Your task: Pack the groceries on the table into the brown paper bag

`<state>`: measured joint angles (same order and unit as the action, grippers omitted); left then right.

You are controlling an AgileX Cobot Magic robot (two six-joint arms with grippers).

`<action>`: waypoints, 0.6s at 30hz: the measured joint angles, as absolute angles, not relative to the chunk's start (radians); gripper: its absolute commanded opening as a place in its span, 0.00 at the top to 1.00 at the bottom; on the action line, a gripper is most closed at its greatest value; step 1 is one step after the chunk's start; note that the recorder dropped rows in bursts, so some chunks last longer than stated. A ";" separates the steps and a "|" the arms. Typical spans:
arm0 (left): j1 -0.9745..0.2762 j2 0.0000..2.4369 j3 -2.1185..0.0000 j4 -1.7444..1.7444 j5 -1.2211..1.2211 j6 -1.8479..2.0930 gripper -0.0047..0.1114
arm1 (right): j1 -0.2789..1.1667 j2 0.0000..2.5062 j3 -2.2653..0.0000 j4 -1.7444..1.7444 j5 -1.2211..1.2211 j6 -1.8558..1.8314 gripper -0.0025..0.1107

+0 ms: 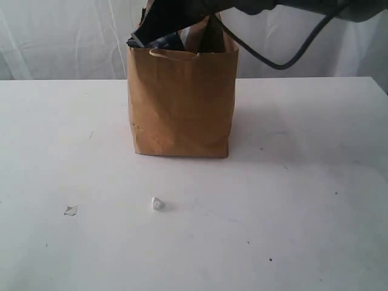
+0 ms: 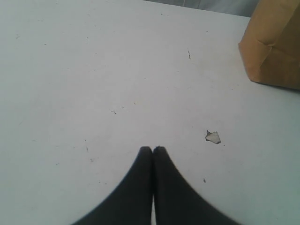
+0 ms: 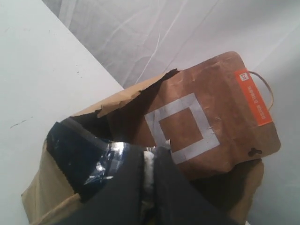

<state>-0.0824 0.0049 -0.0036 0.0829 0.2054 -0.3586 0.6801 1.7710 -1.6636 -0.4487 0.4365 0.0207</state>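
Two grippers, one bag, a packet at its mouth.
Exterior: the bag [image 1: 182,103] stands mid-table [image 1: 303,182], the packet [image 1: 159,27] sticking out of its mouth under the right arm [image 1: 339,9]; two scraps [image 1: 157,204] lie in front. Left wrist: the left gripper [image 2: 153,149], fingers pressed together and empty, hangs over bare table, one of the scraps near, the bag's corner well apart. Right wrist: the right gripper [image 3: 149,152] is clamped on the packet's silvery edge over the open bag; the pouch [image 3: 201,126] stands inside, beside the packet.
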 measured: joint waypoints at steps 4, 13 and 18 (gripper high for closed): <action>-0.082 0.005 -0.004 0.083 0.205 -0.359 0.96 | 0.680 1.771 -1.664 -0.449 0.475 0.043 0.98; -0.082 0.005 -0.004 0.083 0.205 -0.359 0.96 | 0.658 1.758 -1.655 -0.411 0.338 0.053 0.98; -0.082 0.005 -0.004 0.083 0.205 -0.359 0.96 | 0.613 1.748 -1.583 -0.255 0.209 0.054 0.98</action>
